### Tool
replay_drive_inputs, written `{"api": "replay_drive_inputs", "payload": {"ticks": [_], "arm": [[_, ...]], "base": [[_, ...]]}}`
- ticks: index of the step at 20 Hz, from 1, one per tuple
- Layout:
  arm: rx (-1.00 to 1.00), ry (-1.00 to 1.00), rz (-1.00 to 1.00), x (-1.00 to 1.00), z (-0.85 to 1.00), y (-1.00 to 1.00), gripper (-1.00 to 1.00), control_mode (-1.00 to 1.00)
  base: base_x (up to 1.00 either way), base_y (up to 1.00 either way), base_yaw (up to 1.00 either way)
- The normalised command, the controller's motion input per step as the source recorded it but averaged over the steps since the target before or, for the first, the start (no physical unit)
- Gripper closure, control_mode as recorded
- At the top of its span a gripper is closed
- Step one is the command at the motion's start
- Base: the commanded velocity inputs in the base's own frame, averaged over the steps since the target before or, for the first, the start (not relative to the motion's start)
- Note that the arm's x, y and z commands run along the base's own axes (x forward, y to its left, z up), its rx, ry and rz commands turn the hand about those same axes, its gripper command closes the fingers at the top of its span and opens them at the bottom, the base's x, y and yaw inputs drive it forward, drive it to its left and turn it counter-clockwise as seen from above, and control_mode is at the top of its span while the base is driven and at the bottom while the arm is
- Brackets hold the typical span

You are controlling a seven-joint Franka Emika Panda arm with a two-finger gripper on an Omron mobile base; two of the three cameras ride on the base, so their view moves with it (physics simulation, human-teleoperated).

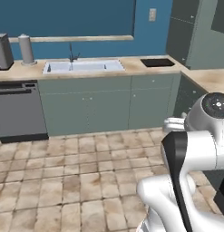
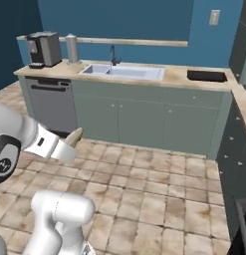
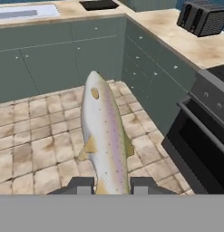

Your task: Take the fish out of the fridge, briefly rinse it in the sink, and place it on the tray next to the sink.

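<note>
My pincer is clamped narrowly on the tail end of the fish, which juts out ahead of me over the tiled floor. The sink lies far ahead to my left on the counter, the black tray just right of it. I judge a slow, level carry best, so the fish doesn't slip.

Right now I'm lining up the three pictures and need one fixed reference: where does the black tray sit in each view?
Left base view: the black tray lies on the counter, upper right of centre, right of the sink.
Right base view: upper right, on the counter right of the sink.
Hand view: top edge, left of centre, on the counter right of the sink.
Shared landmark: the sink, left of the tray in all three.
</note>
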Motion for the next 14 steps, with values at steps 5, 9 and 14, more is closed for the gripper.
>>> {"api": "replay_drive_inputs", "payload": {"ticks": [5,9,14], "arm": [[0.0,0.0,0.0,0.0,0.0,0.0,1.0,1.0],[0.0,0.0,0.0,0.0,0.0,0.0,1.0,1.0],[0.0,0.0,0.0,0.0,0.0,0.0,1.0,1.0]], "base": [[1.0,0.24,0.01],[1.0,0.56,-0.01],[1.0,0.75,-0.03]]}}
